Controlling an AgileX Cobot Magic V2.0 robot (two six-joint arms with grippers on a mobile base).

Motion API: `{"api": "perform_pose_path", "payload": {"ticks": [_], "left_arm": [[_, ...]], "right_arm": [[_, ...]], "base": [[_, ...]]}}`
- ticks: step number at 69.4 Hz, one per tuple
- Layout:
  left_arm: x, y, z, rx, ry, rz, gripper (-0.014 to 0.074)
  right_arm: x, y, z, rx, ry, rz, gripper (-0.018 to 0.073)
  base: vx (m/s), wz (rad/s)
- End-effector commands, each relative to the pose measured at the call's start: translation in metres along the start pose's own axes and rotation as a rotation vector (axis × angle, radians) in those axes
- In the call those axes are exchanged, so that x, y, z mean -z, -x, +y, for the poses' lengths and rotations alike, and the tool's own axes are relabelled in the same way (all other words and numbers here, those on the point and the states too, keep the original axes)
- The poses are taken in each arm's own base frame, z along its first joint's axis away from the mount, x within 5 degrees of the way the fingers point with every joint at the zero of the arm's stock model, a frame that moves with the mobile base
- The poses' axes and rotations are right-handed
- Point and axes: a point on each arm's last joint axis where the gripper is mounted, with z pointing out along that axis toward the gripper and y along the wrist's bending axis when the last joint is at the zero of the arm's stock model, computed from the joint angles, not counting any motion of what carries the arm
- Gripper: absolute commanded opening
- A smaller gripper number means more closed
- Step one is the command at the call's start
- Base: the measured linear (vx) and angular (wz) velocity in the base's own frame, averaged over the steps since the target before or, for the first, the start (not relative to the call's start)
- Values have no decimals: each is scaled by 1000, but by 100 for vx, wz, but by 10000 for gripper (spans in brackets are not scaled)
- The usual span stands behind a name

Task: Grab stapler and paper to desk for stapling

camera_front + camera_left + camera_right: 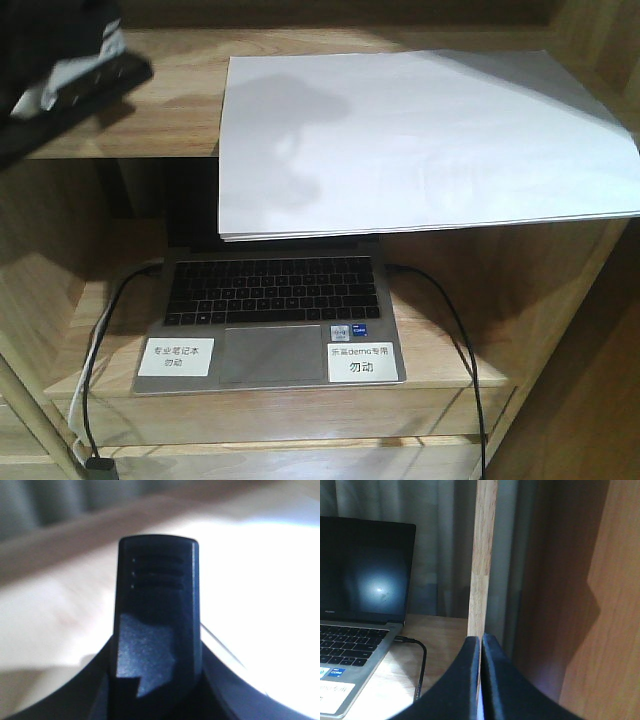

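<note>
- Wooden shelving fills the front view; a laptop (270,310) is housed on the lower shelf, under the upper board (150,120).
- Paper (420,140) is laid flat on the right part of the board, with its front edge projecting over the laptop.
- Stapler (157,580), ribbed end up, is clamped between the fingers of the left gripper (156,645).
- In the front view, the held stapler is located at the far left of the board, left of the paper and apart from it.
- Right gripper (481,640) is closed on nothing, fingers pressed together, beside a post (482,555) right of the laptop.
</note>
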Motion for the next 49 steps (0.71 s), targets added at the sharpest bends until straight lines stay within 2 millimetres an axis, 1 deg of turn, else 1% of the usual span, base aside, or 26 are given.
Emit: {"api": "perform_pose_path", "payload": {"ticks": [1,9,11,15,26,40,49], "left_arm": [[28,-1,-11,-32,-9,-158,-6],[40,-25,-19,-50,-30,-152,-6],[46,-31,-22,-54,-29,-158,-6],[52,-43,-25,-62,-29,-155,-6],[67,-80,-34,-92,-29,-146,-6],[71,-132,-45,-100,-60,-135,-6],[65,-164,-52,-59,-105,-130,-6]], "right_arm": [[1,6,0,13,-3,-84,-10],[1,6,0,13,-3,-84,-10],[1,6,0,13,-3,-84,-10],[1,6,0,13,-3,-84,-10],[1,6,0,13,-3,-84,-10],[1,6,0,13,-3,-84,-10],[1,6,0,13,-3,-84,-10]], "base": [[0,0],[0,0],[0,0],[0,0],[0,0],[0,0],[0,0]]}}
